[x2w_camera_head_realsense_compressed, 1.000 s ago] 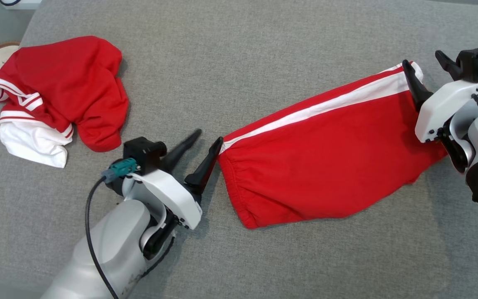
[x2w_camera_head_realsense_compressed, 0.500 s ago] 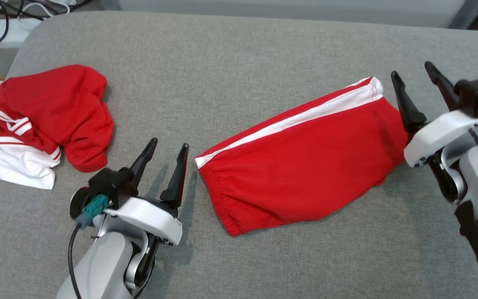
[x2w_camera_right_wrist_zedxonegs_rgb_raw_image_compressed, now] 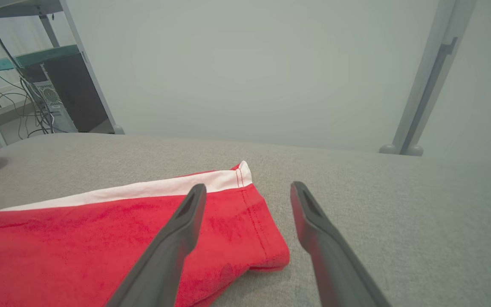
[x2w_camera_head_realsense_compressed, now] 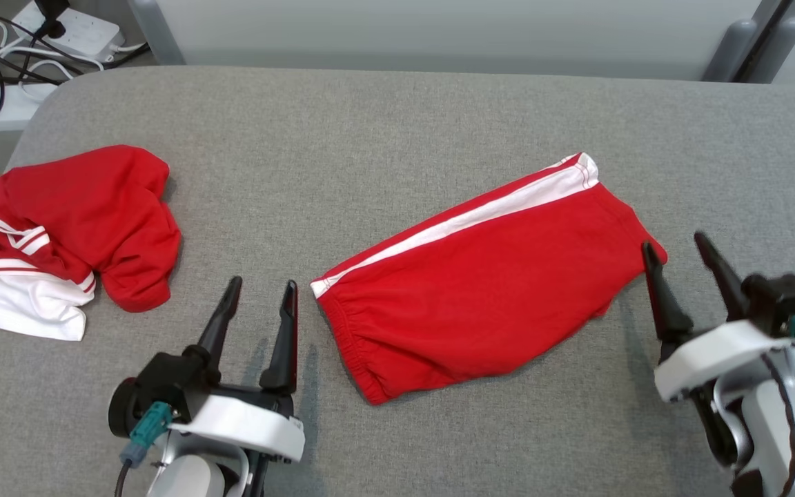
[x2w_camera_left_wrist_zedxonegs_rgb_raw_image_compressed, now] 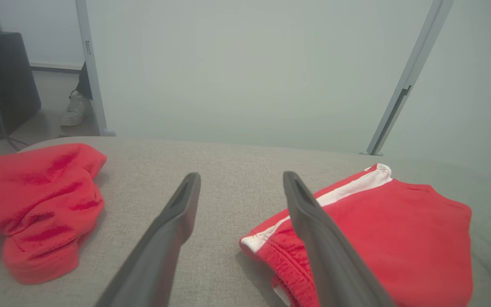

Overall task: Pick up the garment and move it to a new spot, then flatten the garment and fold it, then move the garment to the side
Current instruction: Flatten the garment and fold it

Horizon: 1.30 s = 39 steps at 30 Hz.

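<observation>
The garment is a pair of red shorts [x2w_camera_head_realsense_compressed: 480, 290] with a white side stripe, lying folded and flat in the middle of the grey padded surface [x2w_camera_head_realsense_compressed: 384, 152]. My left gripper [x2w_camera_head_realsense_compressed: 263, 284] stands open just left of the waistband end, a small gap away, holding nothing. My right gripper [x2w_camera_head_realsense_compressed: 673, 243] is open too, just off the hem end at the right. In the left wrist view the shorts [x2w_camera_left_wrist_zedxonegs_rgb_raw_image_compressed: 390, 238] lie behind the right finger of the left gripper [x2w_camera_left_wrist_zedxonegs_rgb_raw_image_compressed: 241, 175]. In the right wrist view the hem corner [x2w_camera_right_wrist_zedxonegs_rgb_raw_image_compressed: 245, 213] lies between and under the open fingers of the right gripper [x2w_camera_right_wrist_zedxonegs_rgb_raw_image_compressed: 248, 186].
A second, crumpled red and white garment [x2w_camera_head_realsense_compressed: 73, 228] lies at the surface's left edge. Power strips and cables [x2w_camera_head_realsense_compressed: 32, 41] sit on the floor beyond the far left corner. A pale partition with grey posts [x2w_camera_head_realsense_compressed: 735, 41] stands behind the far edge.
The head camera has tilted up, shifting the whole picture. Both grippers have drawn back from the shorts' ends, and the left one has opened wider. The shorts lie free.
</observation>
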{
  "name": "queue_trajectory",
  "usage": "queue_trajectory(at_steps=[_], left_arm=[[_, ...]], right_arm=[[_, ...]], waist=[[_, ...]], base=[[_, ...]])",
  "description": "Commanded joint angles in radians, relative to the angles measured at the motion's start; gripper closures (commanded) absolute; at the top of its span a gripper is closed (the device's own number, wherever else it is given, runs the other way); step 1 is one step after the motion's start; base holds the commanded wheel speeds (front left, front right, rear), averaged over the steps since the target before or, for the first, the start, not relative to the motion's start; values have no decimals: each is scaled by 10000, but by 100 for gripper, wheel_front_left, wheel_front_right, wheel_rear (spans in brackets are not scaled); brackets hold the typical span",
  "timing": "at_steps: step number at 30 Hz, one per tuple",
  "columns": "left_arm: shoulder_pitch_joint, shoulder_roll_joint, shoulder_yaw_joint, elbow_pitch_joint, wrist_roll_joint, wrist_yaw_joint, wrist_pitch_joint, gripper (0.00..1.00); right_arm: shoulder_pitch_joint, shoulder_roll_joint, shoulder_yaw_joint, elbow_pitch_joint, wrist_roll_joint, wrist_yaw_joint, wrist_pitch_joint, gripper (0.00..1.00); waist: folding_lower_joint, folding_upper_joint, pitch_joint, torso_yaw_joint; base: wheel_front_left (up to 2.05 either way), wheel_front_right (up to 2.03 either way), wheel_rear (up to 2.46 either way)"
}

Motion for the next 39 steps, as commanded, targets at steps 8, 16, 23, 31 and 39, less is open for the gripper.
queue_trajectory(at_steps=[8, 16, 23, 31, 39], left_arm=[[282, -199, 351, -296, 627, -441, -56, 0], [259, -386, 149, -429, 1041, -708, -57, 0], [135, -481, -12, -395, 1152, -872, -57, 0], [-23, -559, -127, -324, 1233, -979, -57, 0], [-92, -597, -210, -320, 1260, -1035, -57, 0]], right_arm=[[859, 208, -200, 73, 1223, -30, -133, 0], [-136, -40, 395, 1665, 4654, -30, 89, 0], [-1015, -405, 1045, 2500, 6341, -30, 832, 0], [-1778, -685, 1486, 3657, 7752, -30, 1940, 0], [-2445, -814, 1770, 4629, 8465, -30, 2967, 100]], waist=[[0, 0, -291, 37], [0, 0, -119, 491], [0, 0, 83, 972], [0, 0, 230, 1563], [0, 0, 348, 1814]], base=[[0, 0, 0], [0, 0, 0], [0, 0, 0], [0, 0, 0], [0, 0, 0]])
